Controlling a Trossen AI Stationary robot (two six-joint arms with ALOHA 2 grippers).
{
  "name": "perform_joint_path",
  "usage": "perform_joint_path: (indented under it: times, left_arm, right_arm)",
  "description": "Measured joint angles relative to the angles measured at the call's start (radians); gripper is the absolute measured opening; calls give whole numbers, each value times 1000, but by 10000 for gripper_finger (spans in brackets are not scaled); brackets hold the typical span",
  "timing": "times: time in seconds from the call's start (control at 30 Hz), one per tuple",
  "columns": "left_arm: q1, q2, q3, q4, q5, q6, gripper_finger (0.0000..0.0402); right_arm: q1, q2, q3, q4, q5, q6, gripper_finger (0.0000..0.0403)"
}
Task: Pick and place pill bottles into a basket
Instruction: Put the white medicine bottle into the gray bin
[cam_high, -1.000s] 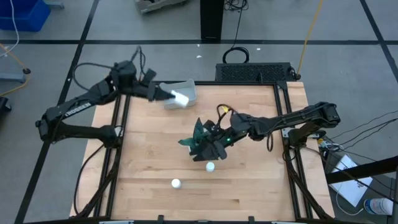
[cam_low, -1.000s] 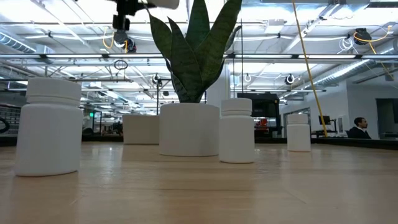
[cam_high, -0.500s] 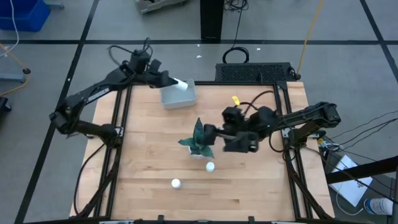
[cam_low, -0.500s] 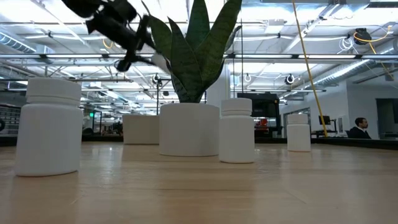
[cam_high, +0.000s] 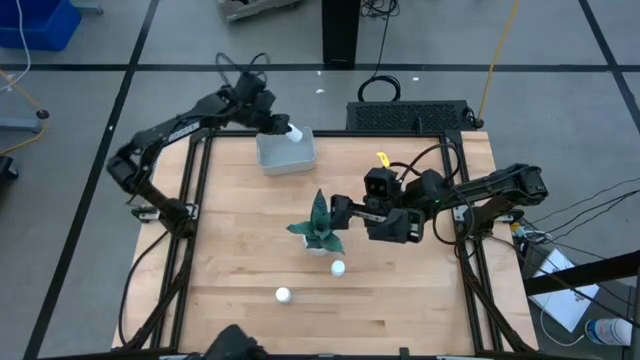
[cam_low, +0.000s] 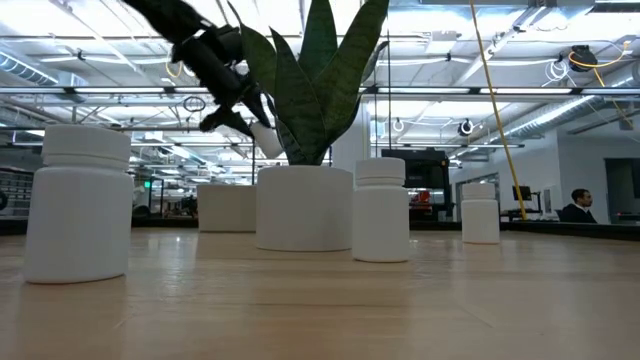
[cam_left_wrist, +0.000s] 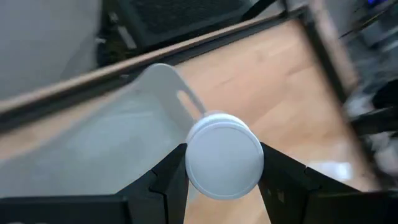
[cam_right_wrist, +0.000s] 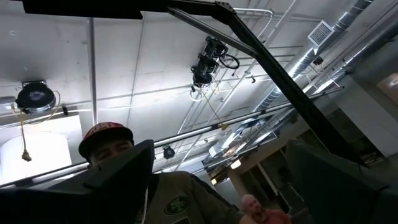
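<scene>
**White bottle pinched above the grey-blue basket**

Pale wood covers the table (cam_high: 250, 260). Seen from above, at its far left corner, the left gripper (cam_high: 287, 131) hangs over the basket (cam_high: 285, 155) with a pill bottle (cam_high: 294, 133) in its tip. The left wrist view alone shows the grip: both dark fingers (cam_left_wrist: 166, 180) press against the sides of the bottle's round cap (cam_left_wrist: 224, 163), with the basket's pale wall (cam_left_wrist: 165, 84) beneath. The low view catches that bottle (cam_low: 266, 139) tilted and held in the air.

Toward the middle stands the plant (cam_high: 322, 225), with one bottle (cam_high: 338, 267) just in front of its pot and another (cam_high: 284, 295) nearer the front edge. Only the low view shows a further bottle (cam_low: 480, 220) upright farther back, to the right of the pot.

Right of the plant, the right gripper (cam_high: 340, 212) is raised, its fingers spread apart. Its wrist view points up at the ceiling, where a person in a red cap (cam_right_wrist: 106, 138) shows.
</scene>
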Motion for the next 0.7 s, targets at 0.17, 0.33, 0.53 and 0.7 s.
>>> perform_joint_path:
  times: [0.17,0.33,0.53,0.7]
  left_arm:
    - [-62,143,260,-257,-183,238,165]
    - [-117,300,427,-407,-302,312,165]
    - [-145,388,472,-403,-358,314,165]
    - [-142,441,472,-394,-395,299,165]
  right_arm:
    - [-1,0,0,-1,-5,0,357]
    - [-8,0,0,-8,-25,0,357]
    - [-8,0,0,-8,-26,3,357]
    - [-8,0,0,-8,-28,3,357]
